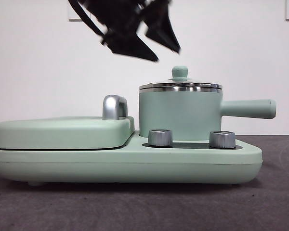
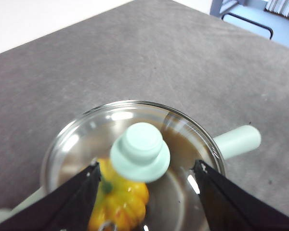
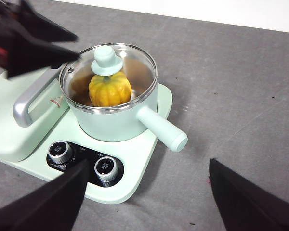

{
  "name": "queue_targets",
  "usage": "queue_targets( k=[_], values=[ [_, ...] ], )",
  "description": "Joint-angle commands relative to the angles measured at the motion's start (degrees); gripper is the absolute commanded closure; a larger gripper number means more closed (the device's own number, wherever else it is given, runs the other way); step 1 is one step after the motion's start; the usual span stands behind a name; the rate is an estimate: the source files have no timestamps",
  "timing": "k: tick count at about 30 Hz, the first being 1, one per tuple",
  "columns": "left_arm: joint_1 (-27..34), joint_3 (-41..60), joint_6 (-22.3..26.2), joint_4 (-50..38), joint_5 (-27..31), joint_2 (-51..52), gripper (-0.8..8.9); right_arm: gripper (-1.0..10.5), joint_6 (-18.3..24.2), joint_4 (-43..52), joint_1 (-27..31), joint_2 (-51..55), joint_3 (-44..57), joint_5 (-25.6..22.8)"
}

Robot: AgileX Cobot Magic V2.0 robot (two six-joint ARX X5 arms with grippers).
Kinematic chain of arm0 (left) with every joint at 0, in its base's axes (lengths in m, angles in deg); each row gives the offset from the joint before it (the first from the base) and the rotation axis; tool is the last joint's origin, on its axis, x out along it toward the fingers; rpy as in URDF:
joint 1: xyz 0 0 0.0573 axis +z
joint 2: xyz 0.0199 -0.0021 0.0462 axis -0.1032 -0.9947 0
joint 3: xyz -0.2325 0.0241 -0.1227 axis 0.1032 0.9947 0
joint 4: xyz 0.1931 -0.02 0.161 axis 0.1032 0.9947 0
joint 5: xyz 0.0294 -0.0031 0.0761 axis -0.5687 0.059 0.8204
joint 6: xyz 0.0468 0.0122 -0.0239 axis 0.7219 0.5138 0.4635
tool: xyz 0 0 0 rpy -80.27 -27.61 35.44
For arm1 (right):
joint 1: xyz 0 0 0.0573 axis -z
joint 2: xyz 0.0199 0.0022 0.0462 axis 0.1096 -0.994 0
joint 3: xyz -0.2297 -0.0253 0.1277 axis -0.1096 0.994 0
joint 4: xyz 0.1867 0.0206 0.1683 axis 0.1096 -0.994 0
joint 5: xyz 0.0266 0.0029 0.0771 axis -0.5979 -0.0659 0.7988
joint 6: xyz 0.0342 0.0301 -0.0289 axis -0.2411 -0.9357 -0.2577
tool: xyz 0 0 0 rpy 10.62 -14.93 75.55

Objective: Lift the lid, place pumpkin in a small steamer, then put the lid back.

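On the pot plate at the knob-side end of the mint-green cooker base [image 1: 135, 166], the mint-green cylindrical small steamer [image 1: 179, 115] sits with its long straight handle [image 1: 248, 109] pointing out past that end of the base. Round clear glass lid [image 3: 109, 77] with steel rim and mint-green knob [image 2: 140, 151] is seated on the steamer rim. Glossy yellow-orange ribbed toy pumpkin [image 3: 110, 89] is inside the pot, visible through the glass, roughly under the knob and a bit off-centre.

Left gripper [image 2: 144, 185] hangs right above the lid, jaws apart, both higher than the knob, not touching it. In the front view it sits clear above and slightly toward the griddle side of the knob [image 1: 179, 72]. Right gripper [image 3: 147, 192] waits off the knob-side edge of the base, jaws spread wide, empty, well apart from the pot.

Key relation: knob lies below and slightly to one side of the left gripper's fingertips, not between its jaws, so left arm is the nearer one by far. Lid axis is vertical, and the jaws are clear above the knob.

Judgement: task looks essentially done (pumpkin in, lid on). Likely remaining move is just pulling the left gripper straight up; risk is a jaw clipping the knob and skewing the lid.

Flat mint-green griddle cover [image 1: 62, 132] with steel handle [image 1: 114, 107] is untouched.
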Motion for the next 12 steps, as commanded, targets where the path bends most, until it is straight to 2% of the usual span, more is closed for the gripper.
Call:
queue_targets(
  k=[1,4,9,12],
  values=[
    [0.6,-1.4,-4.6,3.2,-0.8,2.4,4.92,5.6,-0.7,0.3,-0.3,-0.2,-0.3,0.0],
    [2.1,-1.3,-7.1,7.2,-2.6,5.7,4.93,5.6,-0.4,0.4,-0.3,-1.2,-0.3,0.0],
    [4.3,-1.1,-7.2,13.3,-3.2,9.3,4.93,5.6,0.6,0.9,-0.3,-5.1,-0.3,0.7],
    [5.6,-0.4,-7.0,16.1,-3.3,11.0,4.93,5.6,2.3,3.2,-0.3,-8.7,-0.3,3.2]
  ],
)
